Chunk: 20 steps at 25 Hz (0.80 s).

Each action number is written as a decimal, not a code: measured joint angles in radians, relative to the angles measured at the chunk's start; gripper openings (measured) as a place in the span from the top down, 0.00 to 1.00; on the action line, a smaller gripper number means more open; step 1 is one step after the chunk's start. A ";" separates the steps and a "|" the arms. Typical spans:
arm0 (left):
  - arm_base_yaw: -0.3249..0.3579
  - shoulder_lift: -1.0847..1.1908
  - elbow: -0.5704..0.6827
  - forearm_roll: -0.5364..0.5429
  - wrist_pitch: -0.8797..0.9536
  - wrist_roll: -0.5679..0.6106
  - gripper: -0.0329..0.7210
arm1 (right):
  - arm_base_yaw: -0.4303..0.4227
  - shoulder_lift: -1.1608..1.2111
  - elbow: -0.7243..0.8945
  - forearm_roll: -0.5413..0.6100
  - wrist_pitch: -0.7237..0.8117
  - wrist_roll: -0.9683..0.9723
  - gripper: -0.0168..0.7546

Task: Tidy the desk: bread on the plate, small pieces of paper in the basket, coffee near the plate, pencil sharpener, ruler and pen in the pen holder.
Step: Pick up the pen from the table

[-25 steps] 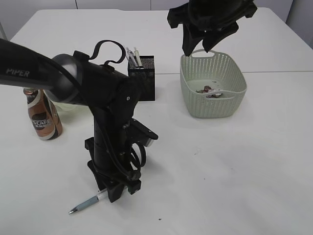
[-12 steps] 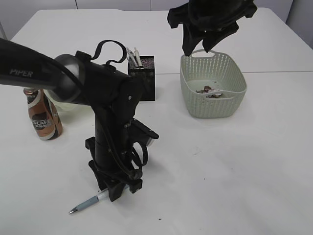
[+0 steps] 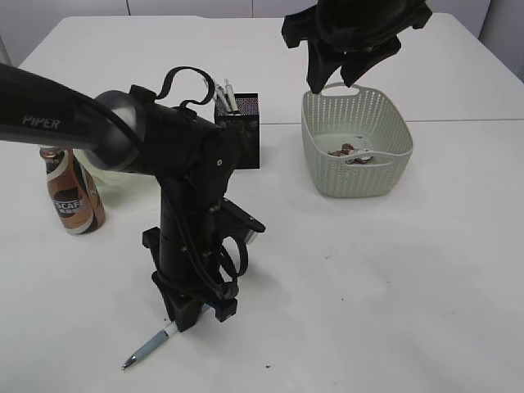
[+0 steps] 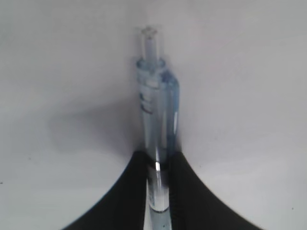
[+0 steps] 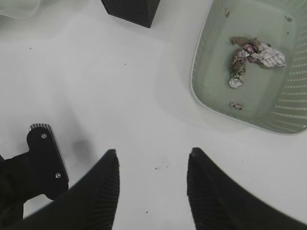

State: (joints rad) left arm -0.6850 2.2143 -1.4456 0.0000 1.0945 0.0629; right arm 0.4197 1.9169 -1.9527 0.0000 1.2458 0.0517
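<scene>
The pen (image 4: 156, 143) lies on the white bench (image 3: 393, 270), pinched between the left fingers (image 4: 184, 191), which press its barrel from both sides. The right fingers (image 5: 103, 187) hang parted, holding nothing, high above the bare desk.

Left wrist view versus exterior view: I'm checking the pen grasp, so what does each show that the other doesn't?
Only the left wrist view shows the contact: two dark fingers pressed against the clear blue pen on both sides. Only the exterior view shows the surroundings: coffee, pen holder, basket holding the small pieces of paper, and the right gripper high above the desk. Both show the pen lying on the white desk at the left gripper.
</scene>
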 joint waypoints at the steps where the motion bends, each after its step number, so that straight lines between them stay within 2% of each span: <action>1: 0.000 0.000 0.000 0.000 0.000 0.000 0.86 | 0.000 0.000 0.000 0.000 0.000 0.000 0.53; 6: 0.000 -0.013 0.004 -0.007 -0.015 -0.004 0.87 | 0.000 0.000 0.000 0.000 0.000 0.000 0.53; 11: 0.006 -0.068 0.017 -0.057 -0.064 -0.036 0.87 | 0.000 0.000 0.000 0.000 0.000 0.000 0.53; 20: 0.017 -0.158 0.017 -0.063 -0.022 -0.083 0.87 | 0.000 0.000 0.000 0.000 0.000 0.012 0.53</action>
State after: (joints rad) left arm -0.6677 2.0558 -1.4285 -0.0629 1.0721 -0.0197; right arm 0.4197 1.9169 -1.9527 0.0000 1.2458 0.0636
